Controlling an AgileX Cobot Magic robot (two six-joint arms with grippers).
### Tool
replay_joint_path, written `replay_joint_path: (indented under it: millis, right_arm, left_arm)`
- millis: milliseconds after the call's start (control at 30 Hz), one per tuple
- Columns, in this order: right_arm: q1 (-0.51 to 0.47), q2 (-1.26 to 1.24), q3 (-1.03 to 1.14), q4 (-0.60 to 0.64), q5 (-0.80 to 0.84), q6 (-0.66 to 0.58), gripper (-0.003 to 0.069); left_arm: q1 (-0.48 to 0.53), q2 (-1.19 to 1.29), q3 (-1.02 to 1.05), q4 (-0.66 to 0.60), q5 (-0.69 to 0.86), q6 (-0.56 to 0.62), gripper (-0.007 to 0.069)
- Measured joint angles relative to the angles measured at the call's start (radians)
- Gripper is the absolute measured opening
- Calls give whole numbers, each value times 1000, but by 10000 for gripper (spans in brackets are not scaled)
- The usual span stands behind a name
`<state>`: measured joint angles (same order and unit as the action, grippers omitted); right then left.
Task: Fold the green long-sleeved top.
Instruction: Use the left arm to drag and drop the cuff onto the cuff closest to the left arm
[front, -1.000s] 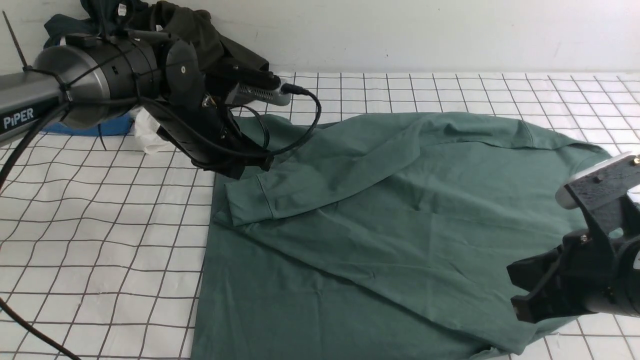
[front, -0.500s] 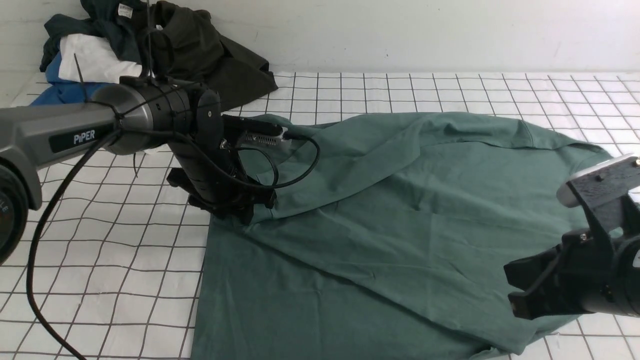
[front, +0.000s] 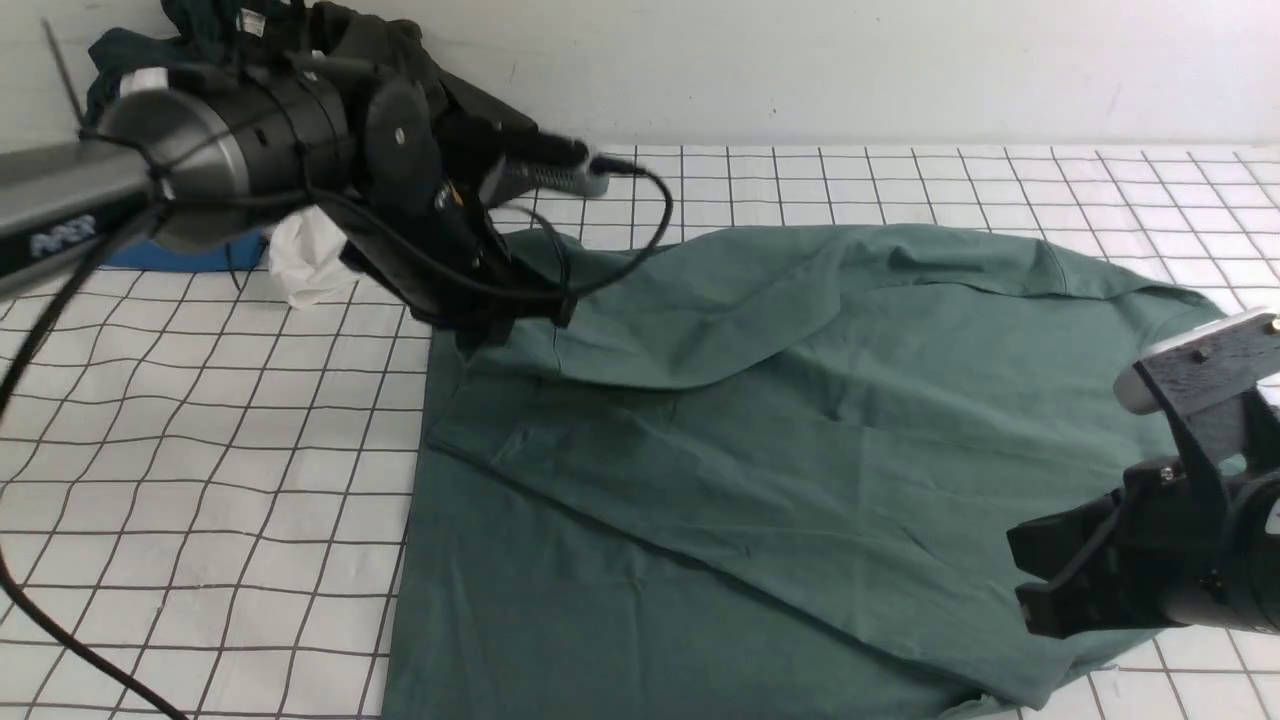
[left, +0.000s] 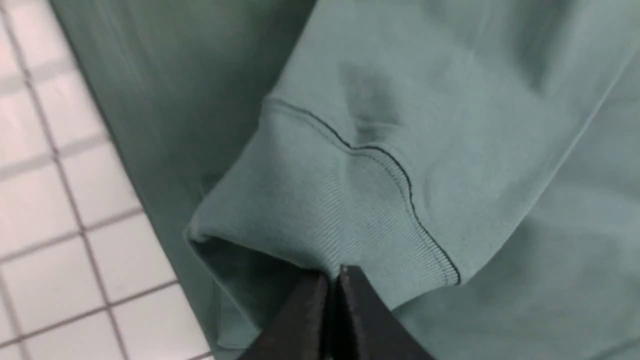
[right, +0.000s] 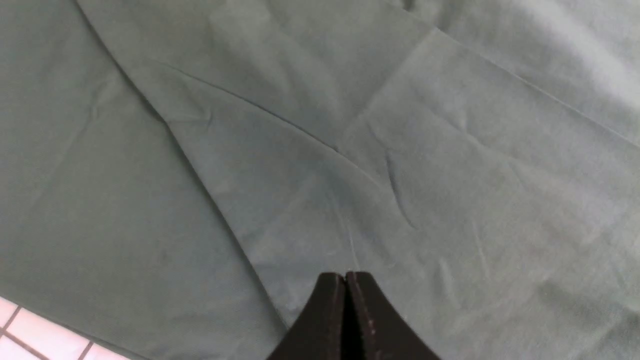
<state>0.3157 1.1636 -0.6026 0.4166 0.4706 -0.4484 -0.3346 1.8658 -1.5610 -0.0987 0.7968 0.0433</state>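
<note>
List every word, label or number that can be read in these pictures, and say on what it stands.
Lettering on the left arm: blurred, unreadable.
White neck label on the dark garment: too small to read.
On the green long-sleeved top: no print shows.

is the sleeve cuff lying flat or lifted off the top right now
Lifted. The left tool is shut on the ribbed cuff, and in the front view the sleeve arches up above the green top.

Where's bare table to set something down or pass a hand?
Free: gridded table left of the green long-sleeved top, near side; far strip between top and wall. Crowded: far-left corner, clothes pile and left gripper.
</note>
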Motion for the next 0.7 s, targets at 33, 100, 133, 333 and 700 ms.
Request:
replay_joint_path:
  millis: [33,100,133,333,700]
  right_arm:
    - [0,0,0,-3,0,0,-10]
    - [0,0,0,-10,0,0,-10]
    - [0,0,0,-15,0,0,-10]
    - [0,0,0,-22,0,0,-10]
    - [0,0,0,-25,0,0,-10]
  left_arm:
    - [0,-23,-12,0,12,0,-4]
    - [0,-73,-34,1,57,0,-4]
    - [0,-95,-39,4,79,0,-4]
    - [0,-118,-25,4,246,0,-4]
    - [-5,75,150,6,170,31,78]
